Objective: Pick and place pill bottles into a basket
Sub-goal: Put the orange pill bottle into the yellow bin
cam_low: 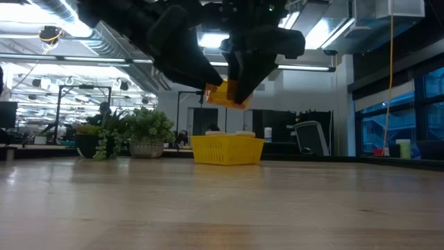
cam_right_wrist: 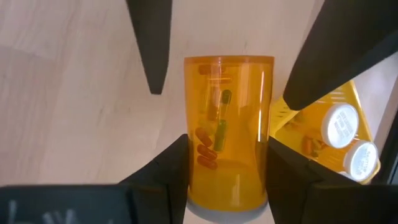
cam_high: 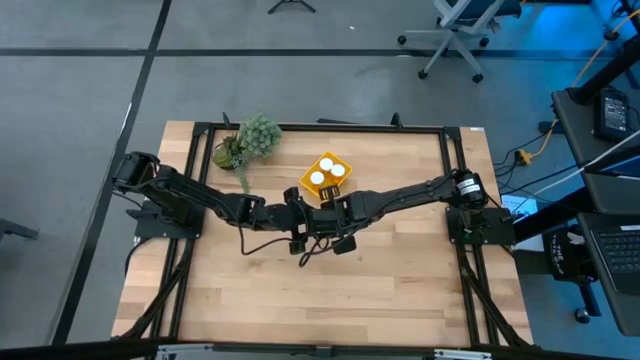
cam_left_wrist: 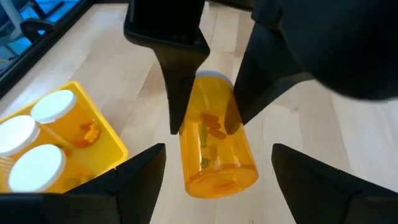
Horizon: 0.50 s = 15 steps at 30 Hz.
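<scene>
One orange pill bottle (cam_right_wrist: 227, 124) is held in the air near the table's middle; in the low view it (cam_low: 225, 94) hangs tilted above and in front of the yellow basket (cam_low: 227, 150). My right gripper (cam_right_wrist: 227, 146) is shut on it. My left gripper (cam_left_wrist: 217, 152) faces it from the table's left, open, with a finger on either side of the bottle's base (cam_left_wrist: 221, 180), not touching. The basket (cam_high: 327, 172) stands just beyond both grippers and holds three white-capped bottles (cam_left_wrist: 43, 134). My right gripper pinches the bottle's side walls (cam_right_wrist: 193, 155) between its two fingers, at the half nearer the white cap (cam_left_wrist: 211, 76). The fingers come from the table's right and lie along the bottle. Its base sticks out beyond the fingertips, and it is lifted clear of the table.
A green potted plant (cam_high: 250, 140) stands at the table's far left, left of the basket. The near half of the wooden table (cam_high: 320, 300) is bare. The two arms meet tip to tip at the middle (cam_high: 315, 215).
</scene>
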Tool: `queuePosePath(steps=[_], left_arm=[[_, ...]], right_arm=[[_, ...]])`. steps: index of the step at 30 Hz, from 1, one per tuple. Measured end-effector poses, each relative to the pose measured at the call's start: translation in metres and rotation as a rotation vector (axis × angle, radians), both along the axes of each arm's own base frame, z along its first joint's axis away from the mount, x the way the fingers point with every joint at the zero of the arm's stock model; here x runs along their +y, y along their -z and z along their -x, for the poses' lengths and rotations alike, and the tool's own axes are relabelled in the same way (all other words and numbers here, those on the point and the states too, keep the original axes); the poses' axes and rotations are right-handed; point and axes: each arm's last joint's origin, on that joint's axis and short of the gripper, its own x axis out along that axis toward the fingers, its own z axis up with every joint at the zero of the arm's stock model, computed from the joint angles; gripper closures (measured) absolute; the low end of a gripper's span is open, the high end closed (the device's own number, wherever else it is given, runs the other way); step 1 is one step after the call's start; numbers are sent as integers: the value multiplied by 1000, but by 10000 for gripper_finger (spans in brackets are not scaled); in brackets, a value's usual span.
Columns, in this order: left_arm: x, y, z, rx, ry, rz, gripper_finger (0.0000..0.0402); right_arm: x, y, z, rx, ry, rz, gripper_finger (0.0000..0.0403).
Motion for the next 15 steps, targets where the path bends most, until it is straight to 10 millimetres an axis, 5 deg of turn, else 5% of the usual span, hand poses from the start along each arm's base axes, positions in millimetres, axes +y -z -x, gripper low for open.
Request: queuePosePath(steps=[15], left_arm=[[0,-20,11,-39,39,-55,111]], right_arm=[[12,-7,2,-38,20,-4,245]])
